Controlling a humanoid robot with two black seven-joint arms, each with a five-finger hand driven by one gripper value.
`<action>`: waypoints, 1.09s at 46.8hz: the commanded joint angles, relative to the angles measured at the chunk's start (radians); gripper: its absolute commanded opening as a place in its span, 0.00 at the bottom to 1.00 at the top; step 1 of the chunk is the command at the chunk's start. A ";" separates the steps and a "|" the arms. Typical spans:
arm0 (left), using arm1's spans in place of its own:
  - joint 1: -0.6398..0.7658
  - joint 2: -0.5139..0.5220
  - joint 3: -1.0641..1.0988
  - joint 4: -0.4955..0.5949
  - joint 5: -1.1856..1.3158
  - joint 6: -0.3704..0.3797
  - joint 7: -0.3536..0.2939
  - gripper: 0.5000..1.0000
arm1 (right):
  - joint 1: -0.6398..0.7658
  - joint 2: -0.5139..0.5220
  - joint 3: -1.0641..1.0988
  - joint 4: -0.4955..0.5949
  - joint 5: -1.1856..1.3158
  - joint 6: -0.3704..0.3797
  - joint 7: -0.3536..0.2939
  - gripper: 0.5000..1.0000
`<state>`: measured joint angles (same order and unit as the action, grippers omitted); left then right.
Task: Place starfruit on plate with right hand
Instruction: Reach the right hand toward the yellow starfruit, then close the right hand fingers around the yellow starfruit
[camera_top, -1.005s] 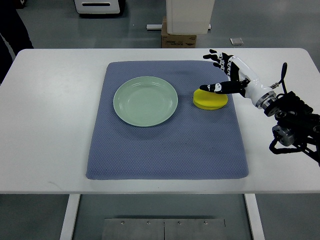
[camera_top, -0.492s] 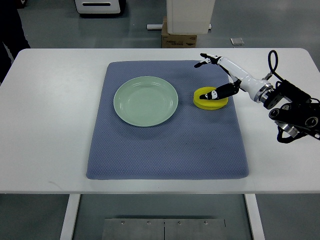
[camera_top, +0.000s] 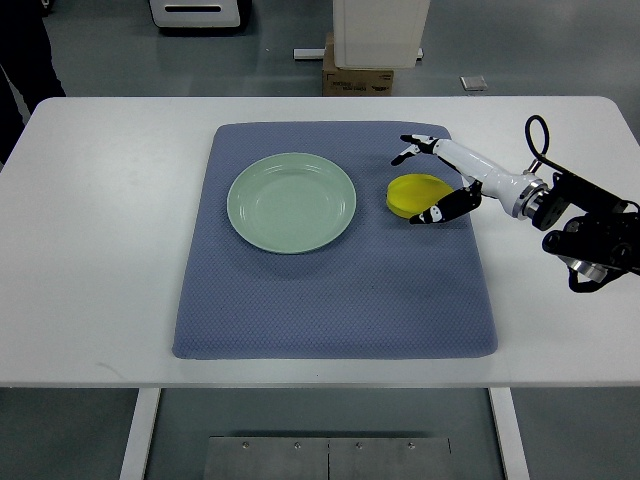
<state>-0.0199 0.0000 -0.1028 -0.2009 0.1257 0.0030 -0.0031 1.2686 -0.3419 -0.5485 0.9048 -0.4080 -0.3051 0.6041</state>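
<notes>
Reaching in from the right, the right hand (camera_top: 432, 178) brackets the starfruit (camera_top: 418, 193) with fingers spread wide, not yet closed on it. Nothing is lifted yet; gripping and carrying remain. The fruit, yellow, flat and rounded, lies on the blue mat (camera_top: 330, 280), just right of the empty green plate (camera_top: 291, 202).

Starfruit (camera_top: 415, 192): its right edge is hidden behind the right hand (camera_top: 440, 180); contact with the fingers (camera_top: 432, 214) cannot be told.
Right arm: cut off by the picture's right edge, past the wrist.
Worktop (camera_top: 100, 250): its legs run out at the bottom edge.
Cardboard box (camera_top: 357, 78): beyond the fingers, partly hidden behind the worktop; its print is too small to read.
</notes>
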 joint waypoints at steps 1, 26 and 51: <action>0.000 0.000 0.000 0.000 0.000 0.000 0.000 1.00 | -0.001 0.008 -0.001 -0.001 -0.002 -0.002 -0.014 1.00; 0.000 0.000 0.000 0.000 0.000 0.000 0.000 1.00 | -0.003 0.060 -0.031 -0.049 -0.003 -0.002 -0.095 0.98; 0.000 0.000 0.000 0.000 0.000 0.000 0.000 1.00 | -0.011 0.061 -0.031 -0.078 -0.002 -0.002 -0.101 0.87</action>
<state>-0.0201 0.0000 -0.1028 -0.2009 0.1258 0.0031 -0.0031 1.2595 -0.2807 -0.5797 0.8331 -0.4095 -0.3069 0.5038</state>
